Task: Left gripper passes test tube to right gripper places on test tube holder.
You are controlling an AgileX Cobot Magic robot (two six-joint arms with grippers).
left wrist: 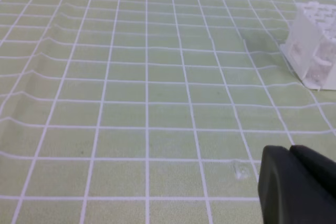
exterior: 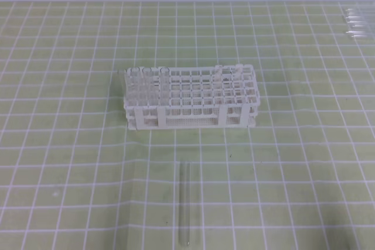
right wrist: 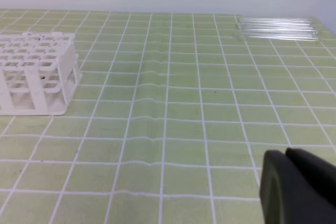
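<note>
The test tube [exterior: 185,203] lies alone on the green grid mat, pointing front to back, in front of the white test tube holder [exterior: 191,96]. Neither arm shows in the high view. In the left wrist view, the left gripper [left wrist: 290,153] hangs low over bare mat with its black fingers [left wrist: 278,182] pressed together and nothing between them; the holder's end [left wrist: 315,45] is far off to the right. The right gripper [right wrist: 286,156] is likewise shut and empty over the mat, with the holder [right wrist: 37,72] to its far left.
A bunch of several clear tubes [exterior: 356,21] lies at the back right corner of the mat, and the bunch [right wrist: 278,29] also shows in the right wrist view. Clear tubes seem to stand in the holder's left rows [exterior: 143,80]. The mat is rippled.
</note>
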